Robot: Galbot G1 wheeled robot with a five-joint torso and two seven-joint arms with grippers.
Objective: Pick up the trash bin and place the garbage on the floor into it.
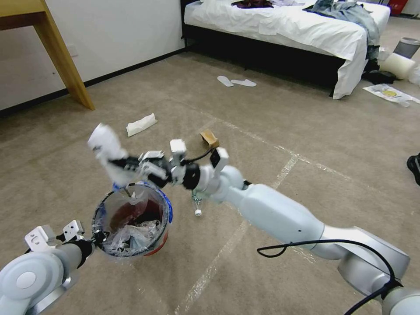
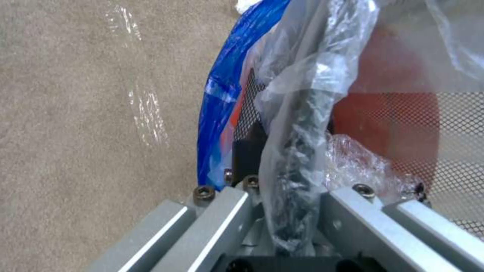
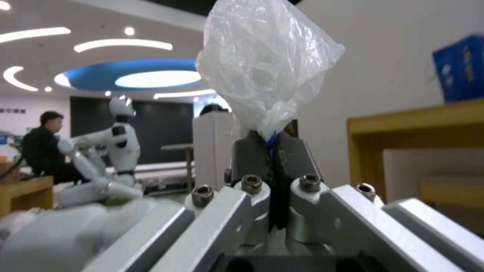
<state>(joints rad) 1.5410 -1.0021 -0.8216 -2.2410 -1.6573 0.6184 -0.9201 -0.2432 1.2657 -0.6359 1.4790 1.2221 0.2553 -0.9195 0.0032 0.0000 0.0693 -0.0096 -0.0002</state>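
My left gripper point(image 1: 97, 238) is shut on the near rim of the red-orange trash bin point(image 1: 151, 249) and holds it off the floor point(image 1: 306, 131). In the left wrist view the left gripper point(image 2: 287, 177) pinches the black rim and the clear liner point(image 2: 302, 75) with its blue edge. Crumpled plastic lies inside the bin. Over the bin's far rim, my right gripper point(image 1: 116, 163) is shut on a crumpled white piece of garbage point(image 1: 103, 142). The right wrist view shows the right gripper point(image 3: 272, 151) pinching that white piece point(image 3: 267, 64) at its lower end.
On the carpet lie a white crumpled piece point(image 1: 141, 124), a brown carton point(image 1: 210, 138) and a small bottle point(image 1: 197, 206) under my right forearm. A wooden table leg point(image 1: 65, 61) stands far left. The bed point(image 1: 284, 26), slippers point(image 1: 236, 82), a grey bin point(image 1: 407, 46) and a cream-white bin point(image 1: 396, 65) are beyond.
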